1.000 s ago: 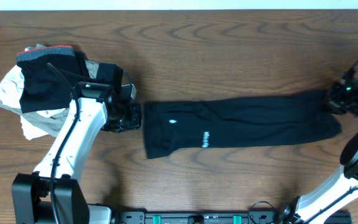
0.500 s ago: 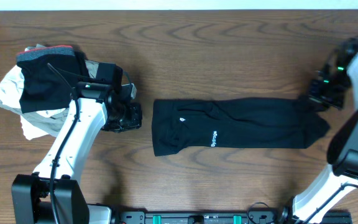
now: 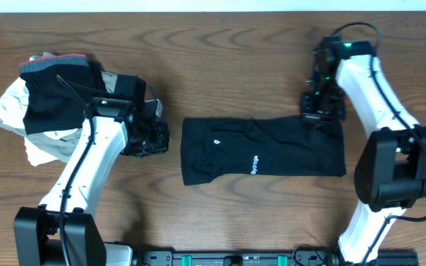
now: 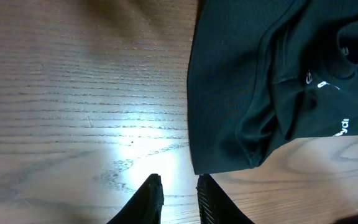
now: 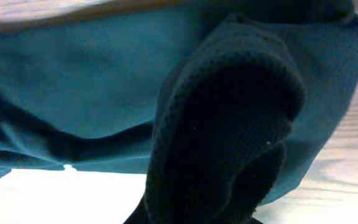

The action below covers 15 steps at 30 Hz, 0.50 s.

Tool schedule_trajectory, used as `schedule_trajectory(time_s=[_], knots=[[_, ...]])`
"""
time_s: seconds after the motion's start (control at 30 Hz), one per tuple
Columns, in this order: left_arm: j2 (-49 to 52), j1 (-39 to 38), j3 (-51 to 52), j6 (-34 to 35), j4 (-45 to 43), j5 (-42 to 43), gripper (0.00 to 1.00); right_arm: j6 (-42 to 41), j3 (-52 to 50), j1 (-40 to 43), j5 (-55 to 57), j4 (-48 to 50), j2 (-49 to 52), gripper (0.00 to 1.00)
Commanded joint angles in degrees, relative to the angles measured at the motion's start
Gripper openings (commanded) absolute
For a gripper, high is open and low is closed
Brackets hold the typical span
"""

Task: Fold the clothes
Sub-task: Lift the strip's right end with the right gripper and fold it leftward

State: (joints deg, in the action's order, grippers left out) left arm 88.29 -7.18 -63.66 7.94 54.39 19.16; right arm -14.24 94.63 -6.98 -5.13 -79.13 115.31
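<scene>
Clothes (image 3: 272,151) corner pinched in right claw (image 3: 319,112), left claw (image 4: 179,182) slightly parted, empty, alongside.

One black logo garment (image 3: 272,151), one clothes heap (image 3: 35,111) at ten o'clock, and two pincers (left pincer (image 3: 154,138), right pincer (image 3: 319,111)) are counted.

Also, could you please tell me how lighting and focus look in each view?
Overhead: even light, sharp, but the black garment shows little fold detail. Left wrist: sharp, bright glare on the wooden table. Right wrist: garment fills the frame with a teal cast; lower-left corner blown out white.
</scene>
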Motion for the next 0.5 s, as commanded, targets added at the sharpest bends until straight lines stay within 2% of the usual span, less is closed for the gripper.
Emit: schedule_trajectory(time_s=[0.0, 0.07, 0.1, 0.23, 0.37, 0.47], knots=[[-0.5, 0.0, -0.8, 0.3, 0.2, 0.3, 0.23, -3.4, 0.7, -3.1, 1.3, 1.2, -0.8, 0.02], [-0.5, 0.0, -0.8, 0.3, 0.2, 0.3, 0.23, -3.4, 0.2, -4.8, 1.3, 2.1, -0.8, 0.09], [-0.5, 0.0, -0.8, 0.3, 0.2, 0.3, 0.23, -3.3, 0.1, -5.5, 1.3, 2.4, -0.8, 0.15], [-0.5, 0.0, -0.8, 0.3, 0.2, 0.3, 0.23, -3.3, -0.3, -7.9, 1.3, 3.7, -0.8, 0.22], [-0.5, 0.0, -0.8, 0.3, 0.2, 0.3, 0.23, -2.0, -0.3, -9.1, 1.2, 4.0, -0.8, 0.42], [-0.5, 0.0, -0.8, 0.3, 0.2, 0.3, 0.23, 0.2, -0.3, -9.3, 1.2, 3.8, -0.8, 0.44]])
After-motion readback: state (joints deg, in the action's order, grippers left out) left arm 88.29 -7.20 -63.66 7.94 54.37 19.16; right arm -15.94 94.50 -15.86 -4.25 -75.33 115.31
